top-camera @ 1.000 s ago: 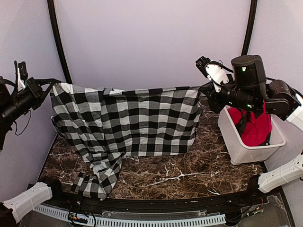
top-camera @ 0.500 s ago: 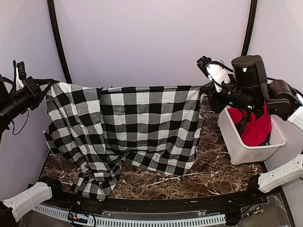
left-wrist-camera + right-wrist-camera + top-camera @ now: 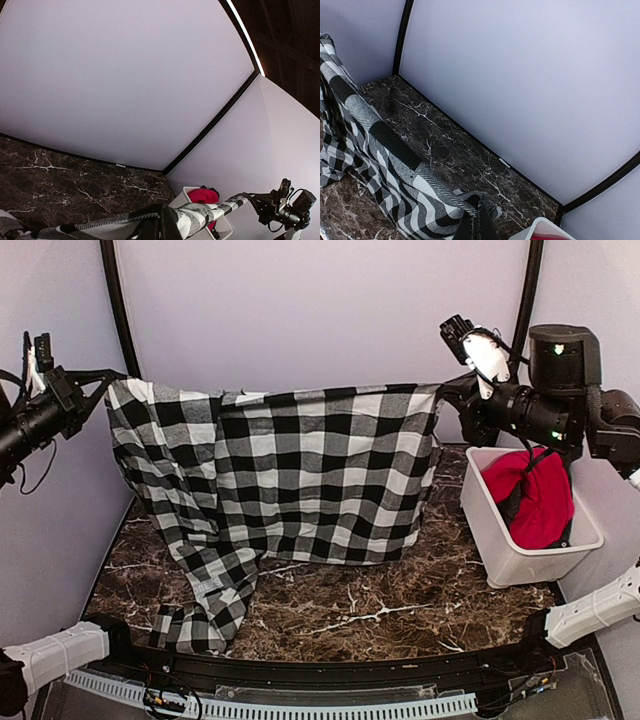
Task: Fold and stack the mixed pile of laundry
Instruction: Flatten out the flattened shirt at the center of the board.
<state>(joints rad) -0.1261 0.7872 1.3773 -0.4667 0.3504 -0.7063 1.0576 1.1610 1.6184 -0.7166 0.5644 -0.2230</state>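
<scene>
Left pincer (image 3: 104, 386) and right pincer (image 3: 447, 395) clamp top corners of the checked garment (image 3: 290, 480); overstretching could pull one free, dropping it crumpled on the counter (image 3: 390, 605).

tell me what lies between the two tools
The checked garment, held up spread from the left tool to the right tool; the top external view shows it.

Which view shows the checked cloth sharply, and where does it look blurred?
Top view: the checked cloth is sharp and evenly lit. Left wrist view: it is soft at the bottom edge, close to the lens. Right wrist view: soft only near the bottom.
</scene>
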